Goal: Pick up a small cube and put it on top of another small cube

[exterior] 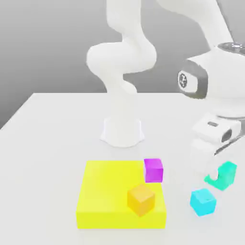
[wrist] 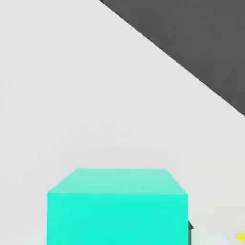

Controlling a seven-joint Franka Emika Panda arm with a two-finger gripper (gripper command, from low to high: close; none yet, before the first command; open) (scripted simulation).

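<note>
The small cube (exterior: 228, 171), greenish turquoise, is at the exterior view's right, on or just above the white table. My gripper (exterior: 216, 176) comes down from above and is shut on it; one white finger covers the cube's middle. In the hand view the same small cube (wrist: 117, 206) looms close and square-on. The other small cube (exterior: 203, 201), a bluer cyan, rests on the table just in front of and slightly left of the held one, apart from it.
A flat yellow block (exterior: 110, 191) lies front and centre with an orange cube (exterior: 141, 199) on its right part. A magenta cube (exterior: 153, 170) stands at its back right corner. The arm's white base (exterior: 122, 130) stands behind them.
</note>
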